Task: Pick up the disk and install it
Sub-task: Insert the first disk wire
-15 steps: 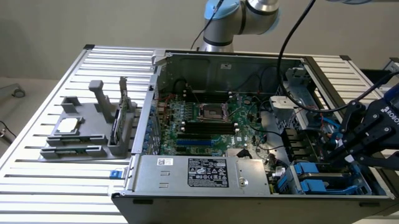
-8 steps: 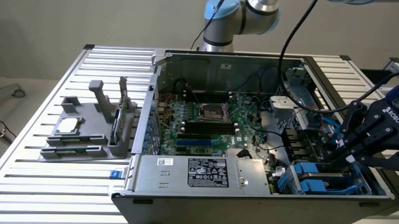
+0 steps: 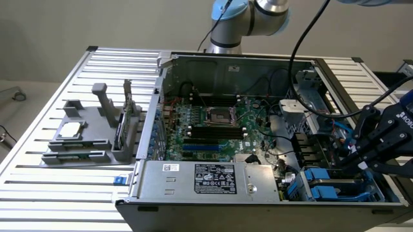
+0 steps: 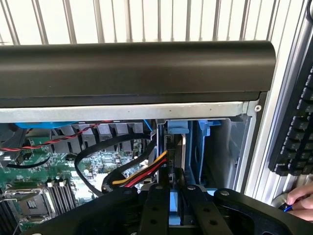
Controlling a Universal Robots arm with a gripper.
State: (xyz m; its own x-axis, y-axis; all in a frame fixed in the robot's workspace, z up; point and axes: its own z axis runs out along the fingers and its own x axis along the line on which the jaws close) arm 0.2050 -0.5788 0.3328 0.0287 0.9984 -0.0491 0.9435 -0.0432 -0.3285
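The exterior view takes in the whole open computer case on a ribbed aluminium table. A green motherboard lies in the middle, and a grey labelled power-supply box sits along the near edge. A matte grey moulded fixture tray sits at the frame's left. The arm rises at the top. The black gripper reaches into the case at the lower right of that frame, just above the blue plastic drive cage.

The wrist view gives the close detail. The gripper has its two black, bolt-holed fingers drawn close together. They are clamped on the thin edge of the disk, which is seen edge-on as a dark strip and stands upright beside the blue parts of the drive cage. A twisted yellow, red and black cable bundle runs up just beside it. A smooth black panel spans the case. Outside the case are a black keyboard and a person's hand.
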